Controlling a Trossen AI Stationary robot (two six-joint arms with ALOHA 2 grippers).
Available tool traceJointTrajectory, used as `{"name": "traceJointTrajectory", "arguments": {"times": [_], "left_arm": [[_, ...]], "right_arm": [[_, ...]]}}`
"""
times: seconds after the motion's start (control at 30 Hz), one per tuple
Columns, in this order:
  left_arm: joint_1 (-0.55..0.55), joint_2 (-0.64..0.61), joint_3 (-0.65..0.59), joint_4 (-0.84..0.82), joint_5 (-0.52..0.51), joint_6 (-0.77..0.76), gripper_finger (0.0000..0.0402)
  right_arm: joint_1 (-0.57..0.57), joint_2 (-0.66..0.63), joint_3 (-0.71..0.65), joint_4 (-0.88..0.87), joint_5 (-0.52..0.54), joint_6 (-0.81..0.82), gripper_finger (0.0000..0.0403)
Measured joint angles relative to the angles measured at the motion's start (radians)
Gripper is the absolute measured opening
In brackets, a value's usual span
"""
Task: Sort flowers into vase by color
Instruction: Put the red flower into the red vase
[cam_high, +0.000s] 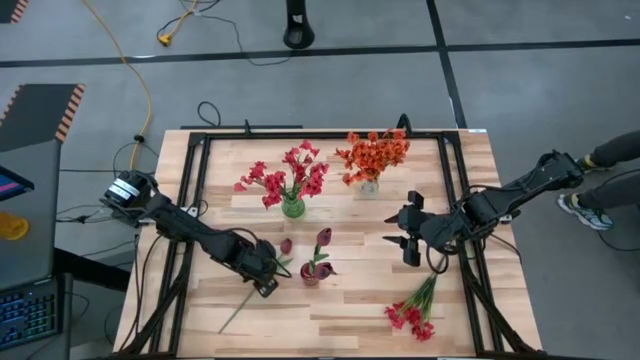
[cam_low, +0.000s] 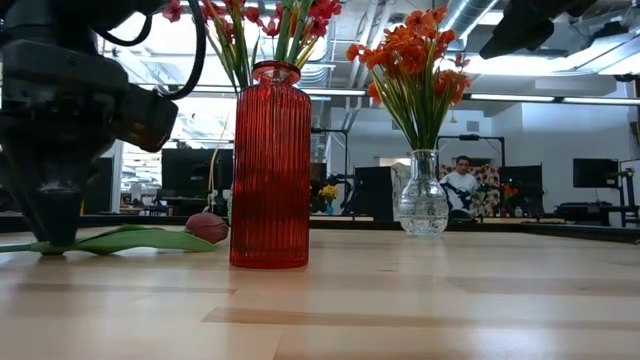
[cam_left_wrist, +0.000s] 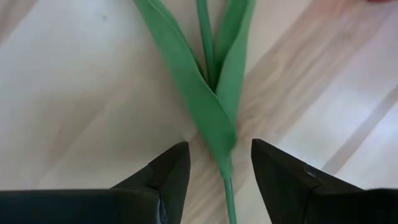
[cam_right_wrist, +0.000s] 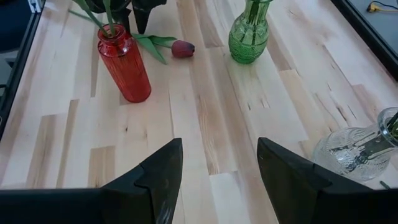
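Note:
A loose maroon tulip (cam_high: 286, 245) lies flat on the table, and its long green stalk (cam_high: 232, 315) runs toward the near edge. My left gripper (cam_high: 264, 277) is low over it and open. In the left wrist view its fingers stand on either side of the stalk (cam_left_wrist: 227, 186), just below the leaves (cam_left_wrist: 211, 106), with a gap on both sides. The red vase (cam_high: 312, 272) holds maroon tulips, the green vase (cam_high: 292, 207) pinkish-red flowers, and the clear vase (cam_high: 369, 185) orange ones. My right gripper (cam_high: 404, 236) hovers open to the right of the red vase.
A loose pinkish-red stem (cam_high: 415, 310) lies near the table's near right corner. A black frame (cam_high: 190, 210) rims the table. The red vase (cam_low: 270, 165) stands close to the right of the lying tulip (cam_low: 207, 227). A person (cam_low: 460, 185) sits far behind.

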Motion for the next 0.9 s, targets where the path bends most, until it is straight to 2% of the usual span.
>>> {"name": "traceJointTrajectory", "arguments": {"times": [0.17, 0.53, 0.77, 0.9], "left_arm": [[0.0, 0.001, 0.0, -0.005, -0.028, -0.034, 0.0129], [0.002, 0.002, -0.002, -0.018, -0.045, -0.036, 0.0012], [-0.006, -0.017, -0.004, -0.004, -0.051, -0.026, 0.0002], [-0.036, -0.097, -0.003, -0.002, -0.097, -0.023, 0.0001]], "right_arm": [[0.0, 0.0, 0.0, 0.0, 0.0, 0.0, 0.0234], [0.0, 0.0, 0.0, 0.0, 0.0, 0.0, 0.0234], [0.0, 0.0, 0.0, -0.001, 0.0, 0.0, 0.0234], [0.0, 0.0, 0.0, -0.002, 0.0, 0.0, 0.0234]]}}
